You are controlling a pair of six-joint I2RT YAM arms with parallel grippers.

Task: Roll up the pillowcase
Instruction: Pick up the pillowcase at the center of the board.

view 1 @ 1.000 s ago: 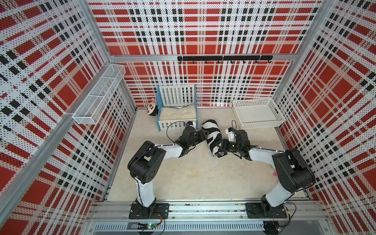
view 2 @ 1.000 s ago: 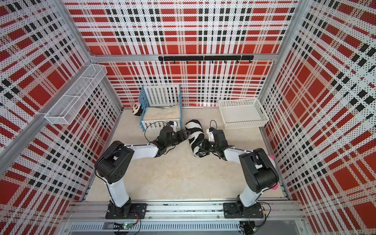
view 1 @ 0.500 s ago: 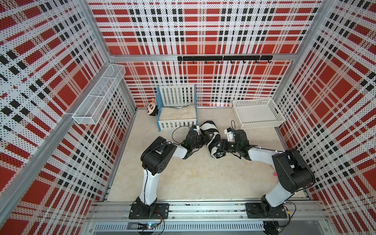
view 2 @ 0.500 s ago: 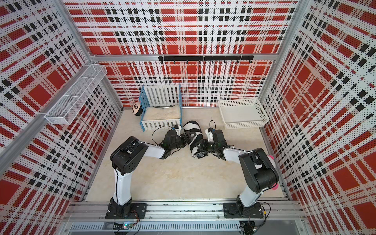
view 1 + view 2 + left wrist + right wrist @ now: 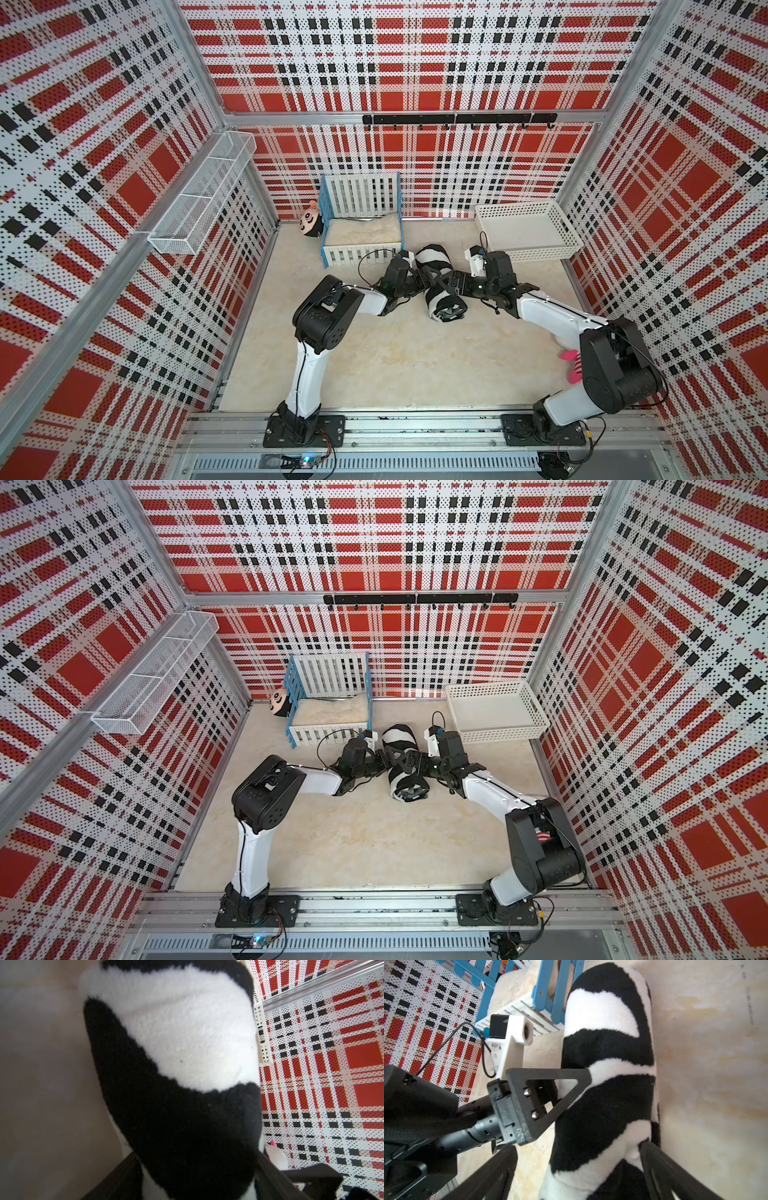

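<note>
The pillowcase [image 5: 432,257] [image 5: 400,735] lies on the table as a thick roll, zebra stripes outward, just in front of the crib. My left gripper [image 5: 428,276] [image 5: 388,756] comes in from the roll's left side. In the left wrist view the plush [image 5: 187,1043] fills the whole gap of the left gripper [image 5: 195,1163], and both fingers press against it. My right gripper [image 5: 451,284] [image 5: 405,762] reaches the roll from its right side. In the right wrist view the right gripper [image 5: 578,1147] stands open astride the pillowcase [image 5: 608,1043]. One finger is clear of the cloth and the other just touches it.
A blue-and-white crib [image 5: 361,249] holding a cream cushion [image 5: 363,230] stands right behind the roll, with a doll head [image 5: 311,220] at its left. A white basket [image 5: 528,253] sits at the back right. A pink striped toy [image 5: 573,365] shows behind the right arm.
The right gripper's jaws have spread wide and let go of the roll. The left arm's elbow has swung right, toward the middle. The roll has stayed in place.
</note>
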